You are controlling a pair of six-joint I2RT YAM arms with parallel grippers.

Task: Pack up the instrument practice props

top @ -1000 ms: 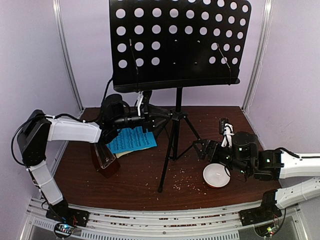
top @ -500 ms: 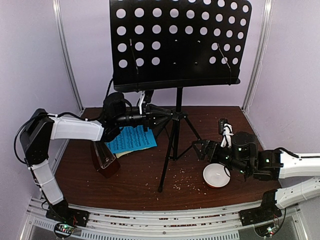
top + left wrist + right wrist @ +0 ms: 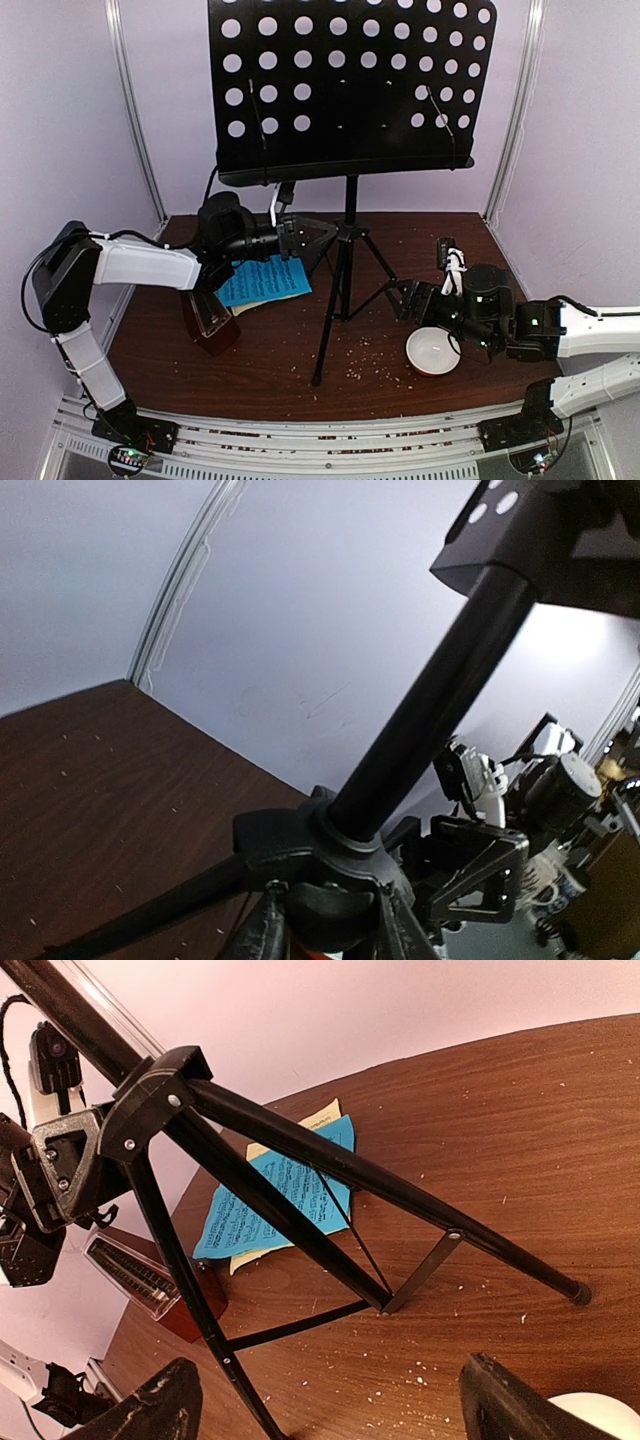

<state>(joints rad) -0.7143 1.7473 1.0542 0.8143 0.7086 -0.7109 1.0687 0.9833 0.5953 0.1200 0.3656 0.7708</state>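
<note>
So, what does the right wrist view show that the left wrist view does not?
Only the right wrist view shows the bright blue music sheet lying on a pale yellow sheet, the small brown pyramid metronome with its clear cover, and the rim of the round white bowl. Only the left wrist view shows the perforated desk of the black tripod music stand, seen from below. Both show the stand's pole, its hub and the brown wooden table.
</note>
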